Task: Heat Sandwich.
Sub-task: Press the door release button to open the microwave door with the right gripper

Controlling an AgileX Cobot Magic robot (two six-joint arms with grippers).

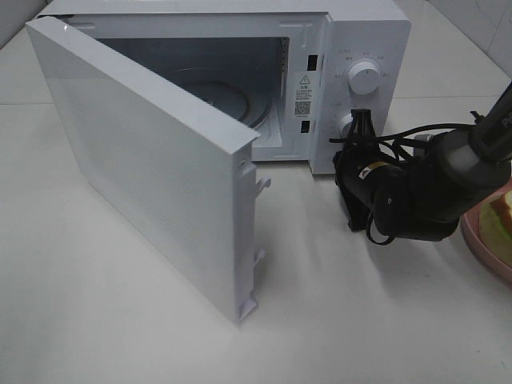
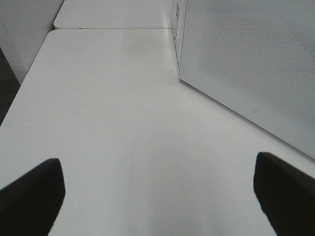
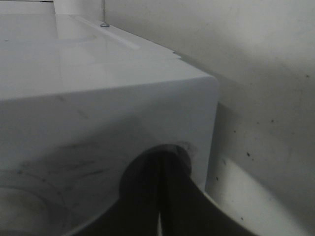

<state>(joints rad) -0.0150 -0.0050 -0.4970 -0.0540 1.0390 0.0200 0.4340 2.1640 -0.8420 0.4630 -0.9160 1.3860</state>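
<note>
Resting on a round pink plate (image 1: 485, 240) off the right side of the boxy white microwave oven (image 1: 376, 36), the white-bread sandwich with tan crust and pale green lettuce (image 1: 502, 210) shows only as a sliver at the edge of the high view. Its long axis cannot be told.

- **Microwave door (image 1: 144, 160):** white perforated panel, standing wide open. No food is seen in the cavity.
- **Right end effector (image 1: 359, 126):** black, clenched shut with nothing between its fingers. The tips are at the microwave's lower dial and point away from the sandwich, which lies behind them beside that arm's elbow.
- **Left end effector (image 2: 157, 196):** released and empty, over the bare white counter (image 2: 98, 98) by the door's outer face, well apart from the sandwich.
- **Judgement:** the right arm is nearer, and it must back off the microwave and turn toward the plate.
</note>
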